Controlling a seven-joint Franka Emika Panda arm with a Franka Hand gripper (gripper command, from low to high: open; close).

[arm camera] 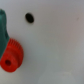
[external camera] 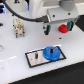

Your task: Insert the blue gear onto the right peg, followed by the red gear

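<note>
i see the blue gear (external camera: 51, 53) sitting on the right peg of the plate (external camera: 31, 59). my gripper (external camera: 62, 28) is beside the red gear (external camera: 63, 29) (arm camera: 11, 55) on the table's far right.

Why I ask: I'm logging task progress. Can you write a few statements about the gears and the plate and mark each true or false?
1. The blue gear sits on the black-bordered plate. True.
2. The red gear is stacked on the blue gear. False: it is well apart from the plate.
3. The blue gear covers the plate's end at the exterior view's left. False: it is at the right end.
4. The red gear looks narrower than the blue gear. True.
</note>
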